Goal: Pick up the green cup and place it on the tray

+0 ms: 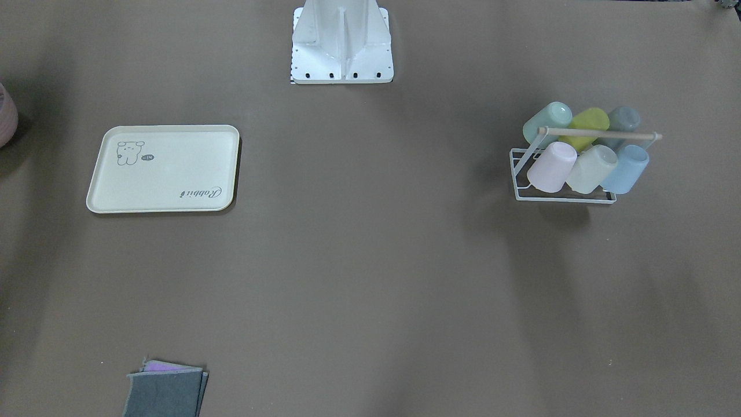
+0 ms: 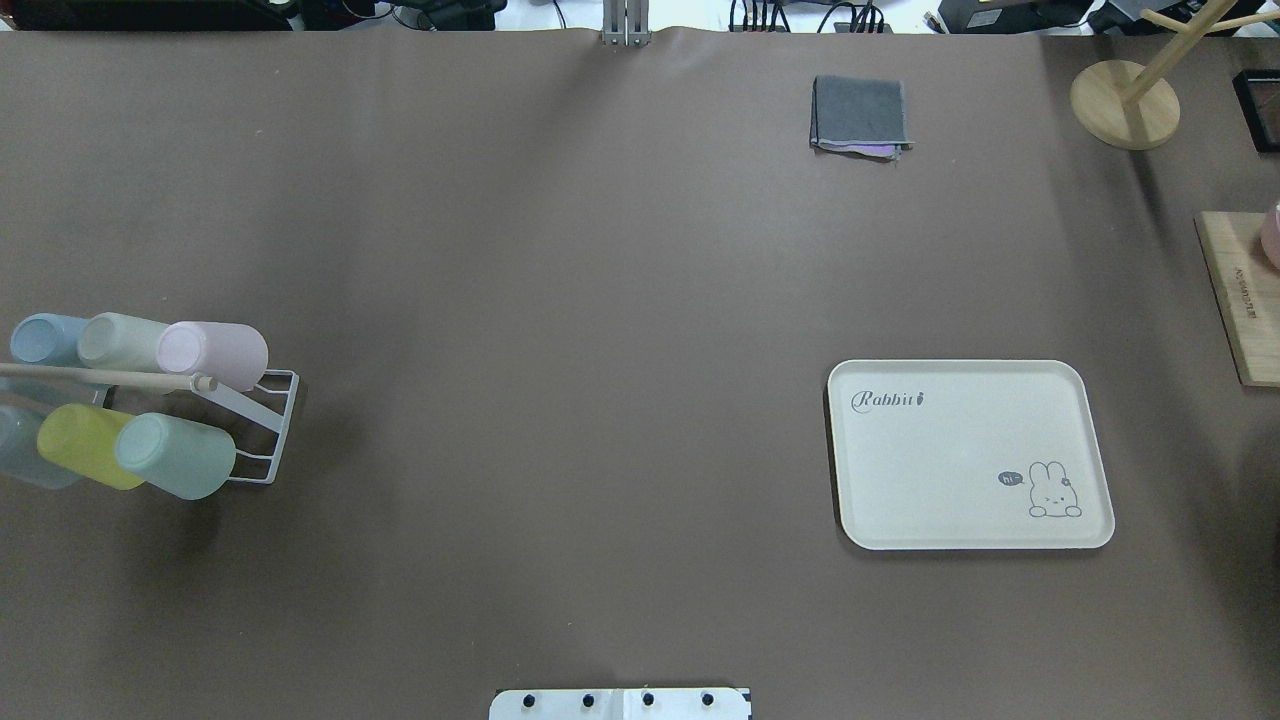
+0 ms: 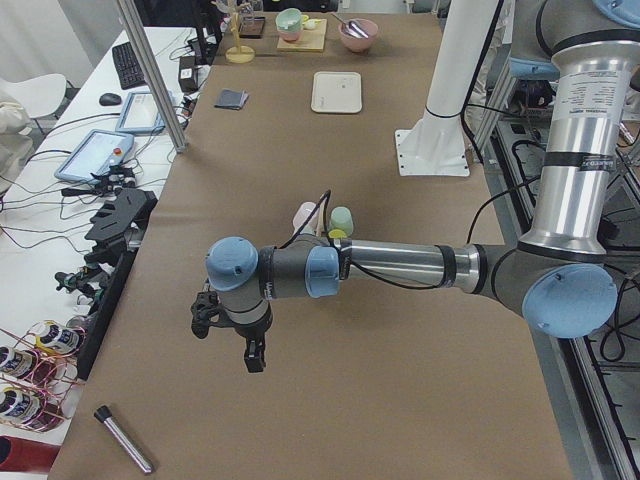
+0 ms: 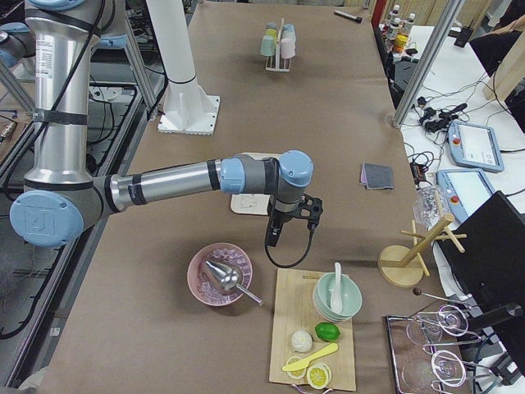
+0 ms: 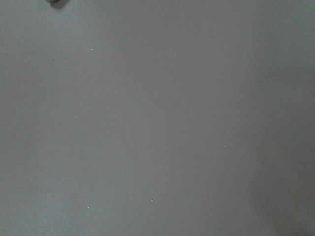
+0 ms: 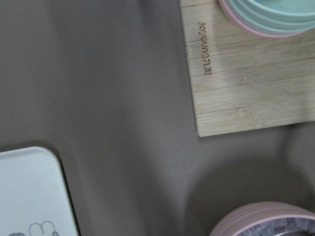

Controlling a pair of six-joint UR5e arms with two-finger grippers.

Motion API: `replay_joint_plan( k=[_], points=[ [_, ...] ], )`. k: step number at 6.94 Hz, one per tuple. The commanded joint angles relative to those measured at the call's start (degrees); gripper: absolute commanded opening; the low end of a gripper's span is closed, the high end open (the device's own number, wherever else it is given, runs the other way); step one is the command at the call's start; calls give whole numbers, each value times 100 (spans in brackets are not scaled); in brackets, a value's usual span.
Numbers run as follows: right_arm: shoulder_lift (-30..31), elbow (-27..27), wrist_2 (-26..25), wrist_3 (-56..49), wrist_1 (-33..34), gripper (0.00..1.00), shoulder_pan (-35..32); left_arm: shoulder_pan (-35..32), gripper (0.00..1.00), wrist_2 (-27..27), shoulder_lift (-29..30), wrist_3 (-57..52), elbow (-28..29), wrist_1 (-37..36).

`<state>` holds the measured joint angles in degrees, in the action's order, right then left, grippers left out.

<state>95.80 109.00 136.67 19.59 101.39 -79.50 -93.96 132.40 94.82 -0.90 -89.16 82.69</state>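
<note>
Since neither arm is anywhere near the cups, the job looks like it's at square one. The green cup (image 2: 175, 457) sits tilted on its side in the white wire rack (image 1: 564, 199) with five other pastel cups, at about 9 o'clock on the tabletop (image 2: 600, 350) in the overhead view. It's the end cup of the row nearer the robot. A lime cup (image 2: 85, 445) is touching it at its 9 o'clock, and a pink cup (image 2: 215, 352) lies across the wooden handle (image 2: 100, 377) at its 12 o'clock. The tray (image 2: 960, 470) is well apart, around 4 o'clock, with nothing on it.

The left gripper (image 3: 228, 340) hangs over plain tabletop out past the rack, toward that end of the table, and its wrist camera shows only brown surface. The right gripper (image 4: 291, 222) hangs beside the tray, near a wooden board (image 6: 246, 83) and a pink bowl (image 6: 266, 219). Both show up only in the side views, so you can't tell whether the fingers are apart or together.

So pretty much everything is left to do: reach the rack, grab the green one without knocking its neighbours, lift it off, carry it across and set it on the tray.
</note>
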Motion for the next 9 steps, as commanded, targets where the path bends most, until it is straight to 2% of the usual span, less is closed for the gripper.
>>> replay_joint_plan(
  k=[1,2,4,7,9],
  points=[
    [61,165,-9,902,-617,99,617,9,98,31,63,46,-58,10],
    [70,156,-9,1158,-838,99,872,9,98,40,46,29,-127,1],
    [70,139,-53,1187,-876,99,1425,9,98,14,2,2,-146,1],
    [211,-71,-438,1842,-1997,99,2059,9,98,-4,10,46,-189,-8],
    [194,-186,-554,2440,-2185,98,2245,9,98,-30,-7,64,-653,-51]
  ],
)
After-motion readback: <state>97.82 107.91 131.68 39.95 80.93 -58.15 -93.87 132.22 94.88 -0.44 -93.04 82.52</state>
